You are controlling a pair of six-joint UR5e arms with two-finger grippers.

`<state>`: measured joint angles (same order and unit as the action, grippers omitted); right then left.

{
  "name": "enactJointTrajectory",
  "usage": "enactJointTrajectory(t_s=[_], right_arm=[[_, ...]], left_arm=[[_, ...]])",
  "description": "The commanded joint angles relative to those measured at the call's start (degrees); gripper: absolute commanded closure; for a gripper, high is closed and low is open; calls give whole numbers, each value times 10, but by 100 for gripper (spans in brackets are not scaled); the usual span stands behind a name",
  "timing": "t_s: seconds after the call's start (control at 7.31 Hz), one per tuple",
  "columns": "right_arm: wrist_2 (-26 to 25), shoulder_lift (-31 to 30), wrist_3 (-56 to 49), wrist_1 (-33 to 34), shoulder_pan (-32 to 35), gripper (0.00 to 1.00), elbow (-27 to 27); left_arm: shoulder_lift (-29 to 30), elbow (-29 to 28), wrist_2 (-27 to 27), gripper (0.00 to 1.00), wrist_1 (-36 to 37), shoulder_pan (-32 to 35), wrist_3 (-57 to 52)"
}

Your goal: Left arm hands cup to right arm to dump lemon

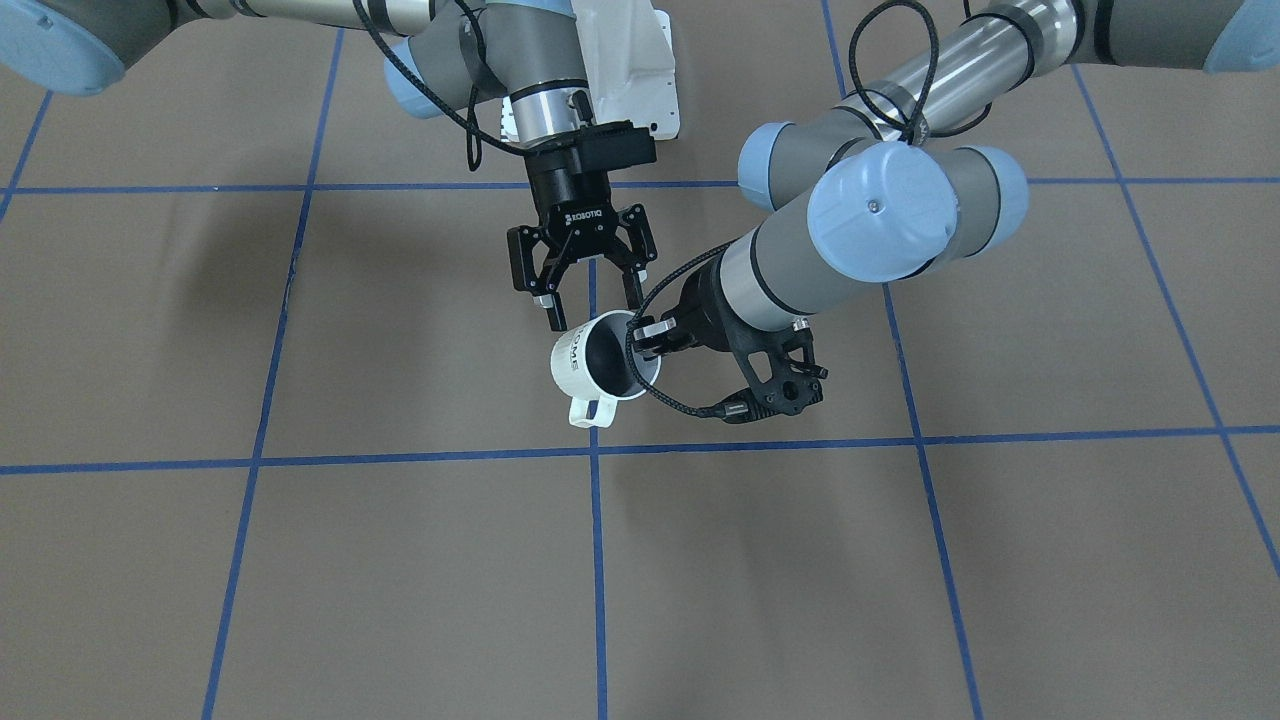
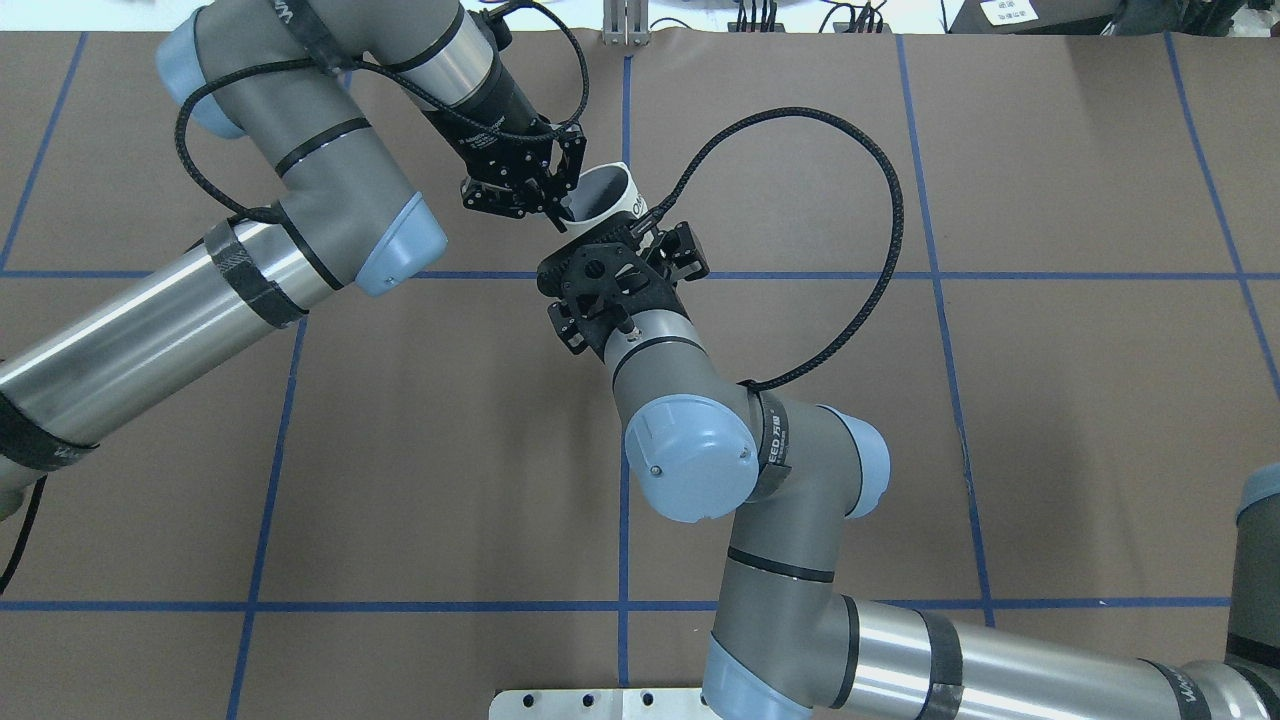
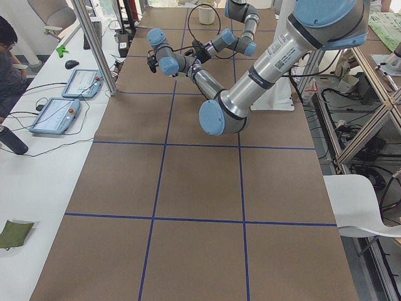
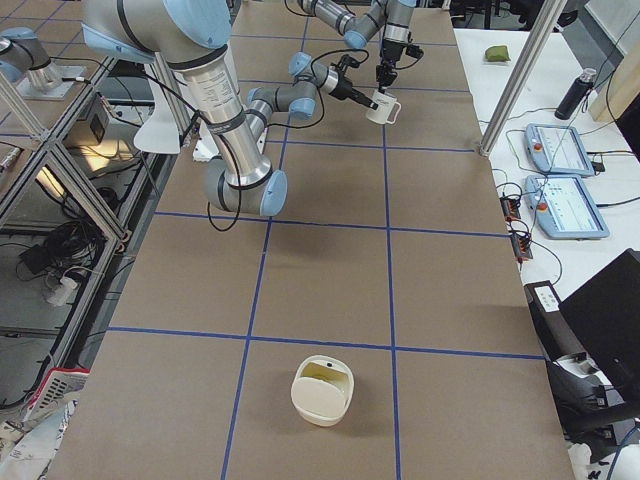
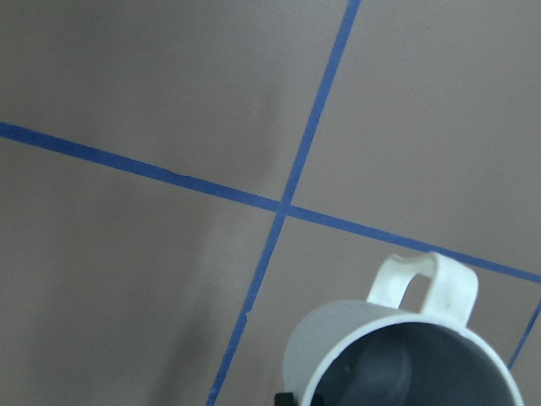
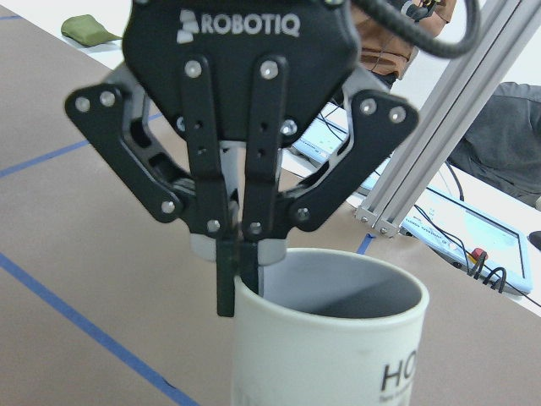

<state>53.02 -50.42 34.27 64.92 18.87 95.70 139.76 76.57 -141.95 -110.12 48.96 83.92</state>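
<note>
Bench point(image 1: 300, 560): brown paper with a blue tape grid. The handover point is up in the air over a tape crossing. The only other thing on the paper is a cream tub point(image 4: 320, 410), well apart, out toward the robot's right end. Tablets and a frame post sit beyond the cup, off the paper.

Cup point(image 1: 575, 365): off the bench, pinched at the rim by the left fingers point(image 6: 225, 279), one inside the wall and one outside. The mouth tips toward the front camera.

Lemon point(image 5: 382, 372): there's a dim rounded lump at the cup bottom in the left wrist view. Probably the lemon, but it's too dark to be sure.

Right fingers point(image 1: 553, 312): spread wide and holding nothing, tips just beside the cup wall.

Key relation:
- The cup sits dead ahead of the right fingers.
- Its long axis runs crosswise to their reach.
- The handle is on the side away from the right fingers, so it's out of the way.
- The left fingers take up the rim above, so the right pair wants to back away from the wall.

My read: the right side backs away open, and the left keeps the cup. The glazed wall looks slick, so a shallow bite could let the cup roll and spill the fruit early.
</note>
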Motion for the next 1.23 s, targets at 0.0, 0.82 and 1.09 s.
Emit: enactJointTrajectory(t_s=[0.0,0.82,1.09], right_arm=[[3,-3,1,6,0,1,29],[332,-19,52,111,193,1,54],[442,-28,54,176,261,1,51]], left_arm=[[0,-17,10,100,-22,0,0],[-12,-15,50,100,-15,20,-32],[-47,-8,49,100,-14,53,-86]])
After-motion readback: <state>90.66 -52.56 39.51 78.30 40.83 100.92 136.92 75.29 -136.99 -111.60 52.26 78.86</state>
